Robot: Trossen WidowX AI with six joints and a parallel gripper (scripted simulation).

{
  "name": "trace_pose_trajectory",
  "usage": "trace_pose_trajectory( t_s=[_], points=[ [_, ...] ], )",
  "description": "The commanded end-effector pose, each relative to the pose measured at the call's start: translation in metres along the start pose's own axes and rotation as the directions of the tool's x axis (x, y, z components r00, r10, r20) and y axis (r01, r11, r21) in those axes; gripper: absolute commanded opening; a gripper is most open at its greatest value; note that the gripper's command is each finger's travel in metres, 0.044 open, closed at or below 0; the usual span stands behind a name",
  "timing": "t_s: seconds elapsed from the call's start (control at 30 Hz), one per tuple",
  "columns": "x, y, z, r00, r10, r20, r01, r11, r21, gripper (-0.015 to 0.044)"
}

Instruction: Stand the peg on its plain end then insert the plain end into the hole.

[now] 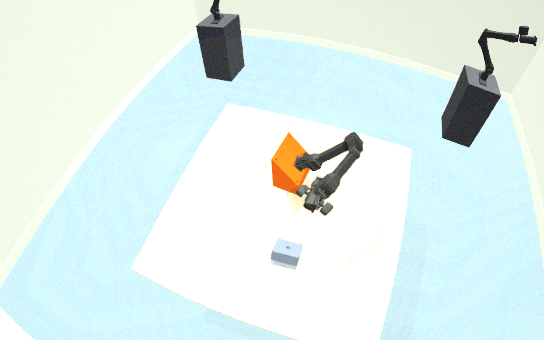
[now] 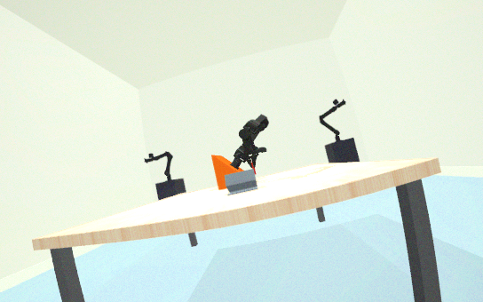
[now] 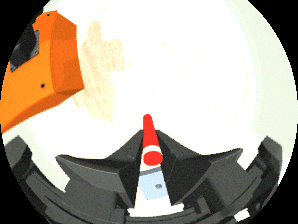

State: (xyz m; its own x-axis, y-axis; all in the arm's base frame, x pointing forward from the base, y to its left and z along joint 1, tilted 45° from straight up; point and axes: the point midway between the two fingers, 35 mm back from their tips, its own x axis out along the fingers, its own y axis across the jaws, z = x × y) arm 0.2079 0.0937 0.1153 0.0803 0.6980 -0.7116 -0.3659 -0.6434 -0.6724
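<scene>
A red peg (image 1: 312,211) (image 2: 254,170) (image 3: 148,125) has a white band near its upper end. My gripper (image 2: 253,164) (image 3: 149,133) is shut on the peg, with one finger on each side of it below the band. The peg looks close to upright in the exterior view, with its plain end pointing down. Its lower end seems a little above the table, though the gap is hard to judge. The grey-blue sloped panel (image 1: 281,245) (image 2: 241,180) (image 3: 150,191) has one hole in its face. It stands a short way from the gripper, and the hole is empty.
The orange wedge (image 1: 284,172) (image 2: 220,173) (image 3: 64,55) carries the arm's base and stands beside the gripper. The pale wooden table (image 1: 210,215) (image 2: 151,218) bears everything. Two dark pedestals (image 1: 220,50) (image 1: 470,107) with other arms stand beyond the table.
</scene>
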Motion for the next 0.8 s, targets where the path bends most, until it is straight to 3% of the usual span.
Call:
trace_pose_trajectory(
  t_s=[0.0, 0.77],
  points=[
    [-0.012, 0.000, -0.001, 1.000, -0.005, -0.001, 0.005, 1.000, -0.006, 0.0000],
    [-0.029, 0.000, -0.027, 0.996, -0.046, -0.081, 0.053, 0.994, 0.090, 0.0000]
  ],
)
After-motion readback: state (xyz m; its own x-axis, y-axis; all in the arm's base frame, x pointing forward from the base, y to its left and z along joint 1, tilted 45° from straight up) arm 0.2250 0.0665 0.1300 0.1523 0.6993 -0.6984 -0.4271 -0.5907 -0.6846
